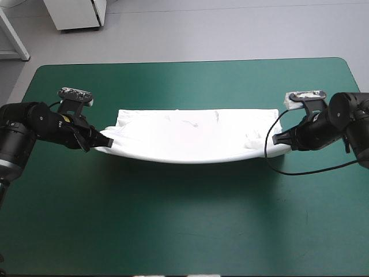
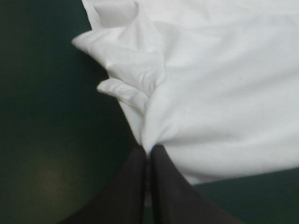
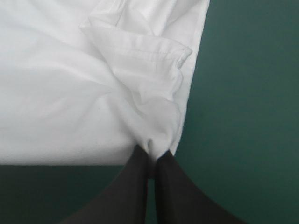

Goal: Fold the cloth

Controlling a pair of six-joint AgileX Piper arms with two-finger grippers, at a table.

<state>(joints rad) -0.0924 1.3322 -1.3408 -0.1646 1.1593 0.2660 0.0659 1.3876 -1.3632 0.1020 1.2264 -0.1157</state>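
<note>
Your left gripper (image 1: pixel 107 140): pinched onto T-shirt (image 1: pixel 190 135) corner, cloth bunching just ahead of fingertips. Right gripper (image 1: pixel 276 138): clamped likewise on opposite end. T-shirt stretched between both, low over teal-green cover (image 1: pixel 173 225). Step, likely: carrying held edge across for fold. Next: move both grippers together, matched pace.

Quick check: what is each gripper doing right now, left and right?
Left gripper: shut on the T-shirt, pinching its left end.
Right gripper: shut on the T-shirt, pinching its right end.
</note>
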